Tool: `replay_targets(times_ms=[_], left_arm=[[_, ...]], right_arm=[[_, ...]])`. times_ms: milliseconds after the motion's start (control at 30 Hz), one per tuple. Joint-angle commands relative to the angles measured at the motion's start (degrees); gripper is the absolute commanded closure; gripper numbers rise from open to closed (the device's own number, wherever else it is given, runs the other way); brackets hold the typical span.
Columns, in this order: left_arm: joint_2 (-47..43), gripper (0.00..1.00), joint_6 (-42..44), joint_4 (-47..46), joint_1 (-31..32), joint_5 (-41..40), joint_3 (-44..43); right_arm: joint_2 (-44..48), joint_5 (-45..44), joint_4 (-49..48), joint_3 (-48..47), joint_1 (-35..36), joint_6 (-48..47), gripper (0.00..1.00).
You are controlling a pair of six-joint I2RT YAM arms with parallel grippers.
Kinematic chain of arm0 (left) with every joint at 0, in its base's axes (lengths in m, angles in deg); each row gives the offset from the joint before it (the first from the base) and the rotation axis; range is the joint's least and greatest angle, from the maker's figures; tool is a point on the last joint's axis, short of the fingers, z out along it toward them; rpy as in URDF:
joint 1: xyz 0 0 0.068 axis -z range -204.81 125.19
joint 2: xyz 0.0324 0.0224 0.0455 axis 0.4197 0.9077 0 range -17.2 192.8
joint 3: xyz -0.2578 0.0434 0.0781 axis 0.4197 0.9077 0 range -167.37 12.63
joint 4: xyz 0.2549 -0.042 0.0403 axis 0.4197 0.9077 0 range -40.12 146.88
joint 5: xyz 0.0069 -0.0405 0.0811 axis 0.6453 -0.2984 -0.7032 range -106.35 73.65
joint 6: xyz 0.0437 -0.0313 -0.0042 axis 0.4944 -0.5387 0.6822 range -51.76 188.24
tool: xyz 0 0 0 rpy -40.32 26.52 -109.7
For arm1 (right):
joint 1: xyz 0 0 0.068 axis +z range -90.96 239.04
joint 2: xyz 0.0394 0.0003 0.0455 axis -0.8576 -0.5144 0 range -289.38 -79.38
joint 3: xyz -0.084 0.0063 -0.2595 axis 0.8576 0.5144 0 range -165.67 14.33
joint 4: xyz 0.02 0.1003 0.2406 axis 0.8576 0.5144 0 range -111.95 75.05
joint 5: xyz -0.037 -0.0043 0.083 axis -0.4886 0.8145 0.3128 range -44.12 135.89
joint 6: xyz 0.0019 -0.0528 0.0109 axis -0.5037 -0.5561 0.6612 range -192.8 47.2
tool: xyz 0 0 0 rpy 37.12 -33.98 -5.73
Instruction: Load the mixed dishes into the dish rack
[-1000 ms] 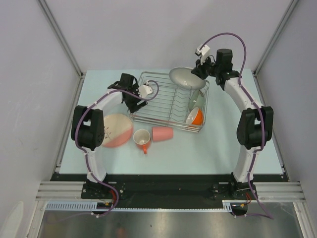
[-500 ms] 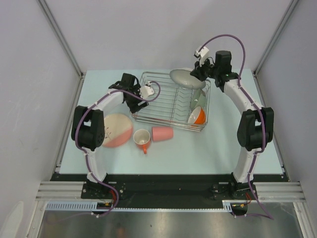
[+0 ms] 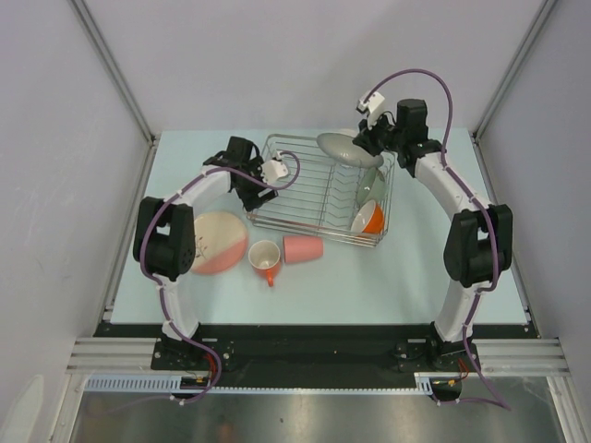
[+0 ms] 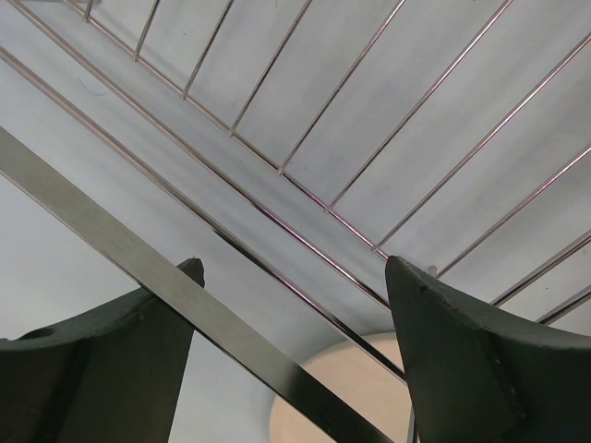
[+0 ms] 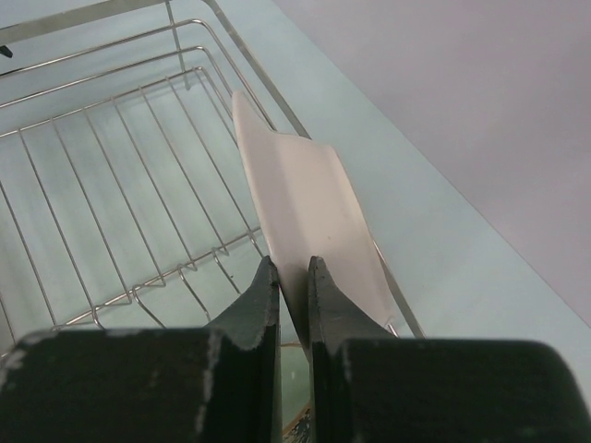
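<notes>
Right wrist view: right gripper [image 5: 291,274] pinches the large whitish plate [image 5: 305,198] by its edge at frame centre, over the dish rack [image 5: 111,175] (open wires leftward); left gripper [image 4: 295,268] gapes wide.

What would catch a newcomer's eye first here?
The large whitish plate hangs tilted above the far right corner of the silver wire dish rack, pinched by its rim in the right tool. Next, the pink plate, orange-handled white mug and pink tumbler sit on the table before the rack.
</notes>
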Motion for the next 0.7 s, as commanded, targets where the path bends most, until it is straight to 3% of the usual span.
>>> replay_targets(times_ms=[0, 200, 433, 667], left_arm=[[-0.6, 0.16, 2.6, 0.2, 4.1, 9.2, -0.9], [-0.5, 0.16, 2.5, -0.2, 4.2, 8.3, -0.9], [0.3, 0.16, 1.8, -0.4, 4.1, 8.0, -1.8], [0.4, 0.16, -0.2, -0.5, 4.1, 7.4, -2.5]], right_arm=[[3.8, 2.9, -2.2, -1.6, 3.2, 9.0, 0.81], [3.7, -0.3, 2.4, -1.3, 6.2, 4.1, 0.66], [7.5, -4.3, 2.3, 3.8, 6.8, 4.0, 0.61], [10.3, -6.4, 3.3, 5.2, 5.6, 6.3, 0.47]])
